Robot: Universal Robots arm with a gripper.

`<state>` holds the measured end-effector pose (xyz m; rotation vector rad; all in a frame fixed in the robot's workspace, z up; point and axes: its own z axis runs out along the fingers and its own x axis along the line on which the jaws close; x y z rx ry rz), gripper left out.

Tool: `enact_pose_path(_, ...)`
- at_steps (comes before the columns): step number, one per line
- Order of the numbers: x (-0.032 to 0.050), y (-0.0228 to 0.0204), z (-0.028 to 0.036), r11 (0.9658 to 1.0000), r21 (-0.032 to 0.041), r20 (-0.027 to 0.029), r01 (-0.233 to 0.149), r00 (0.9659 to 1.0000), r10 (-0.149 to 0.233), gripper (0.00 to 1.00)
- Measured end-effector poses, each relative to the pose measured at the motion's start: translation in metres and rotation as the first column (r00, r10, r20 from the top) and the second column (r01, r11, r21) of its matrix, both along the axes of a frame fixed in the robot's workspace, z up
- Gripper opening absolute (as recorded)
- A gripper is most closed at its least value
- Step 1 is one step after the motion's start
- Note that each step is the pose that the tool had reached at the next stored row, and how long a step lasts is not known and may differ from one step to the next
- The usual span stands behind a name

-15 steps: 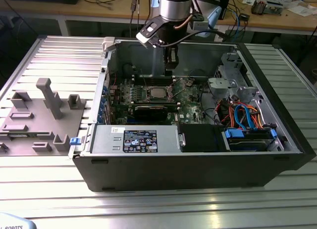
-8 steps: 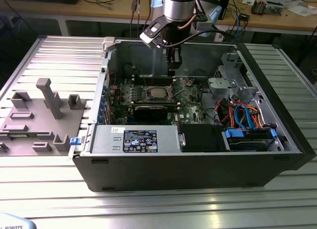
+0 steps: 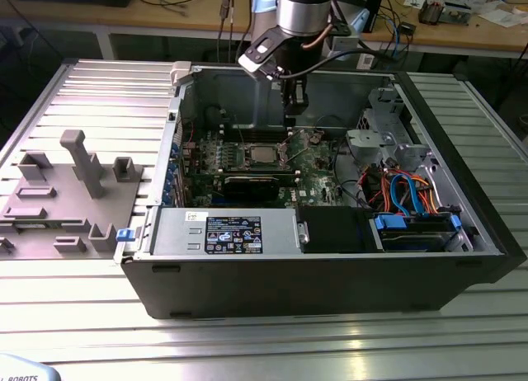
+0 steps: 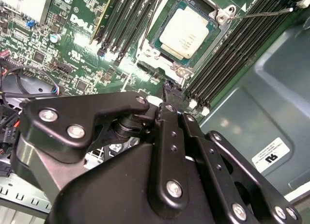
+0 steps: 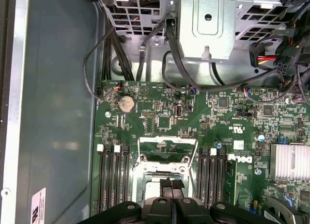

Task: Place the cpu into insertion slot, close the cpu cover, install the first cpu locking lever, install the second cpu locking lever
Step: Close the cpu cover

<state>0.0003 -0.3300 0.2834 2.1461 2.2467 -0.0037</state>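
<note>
The cpu (image 4: 185, 34), a small flat square chip with a silvery metal top, sits flat in the insertion slot (image 4: 147, 53), the silvery-rimmed square socket on the green motherboard (image 4: 92, 44). The cpu cover (image 4: 217, 34), a thin silvery frame plate with a large window, stands swung open on its hinge beside the socket, not over the chip. One thin wire locking lever (image 4: 264, 13) juts free over the long black memory slots (image 4: 232, 54), so it is unlatched. The black gripper (image 5: 172, 184) has its fingertips pressed together with nothing between them, which reads as a pusher rather than a grasp. Judgement: the work is at the cover/lever stage. Doing it well means loading only the frame or the wire, pressing squarely, and staying off the chip top and memory slots. The second wrist view gives chip, frame and loose lever clearly. The first wrist view has the tips overlapping the socket, showing their alignment, plus a round coin cell (image 5: 127, 104). The exterior view shows the gripper clear of the board inside the open dark computer case (image 3: 330, 274) on a slatted metal table (image 3: 330, 348).
</note>
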Motion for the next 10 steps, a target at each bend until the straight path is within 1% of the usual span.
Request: enact_pose_path(10, 0.0061, 0.0000, 0.0000, 1.0000, 0.0000, -0.0001, 0.000, 1.0000, 0.000, 0.11)
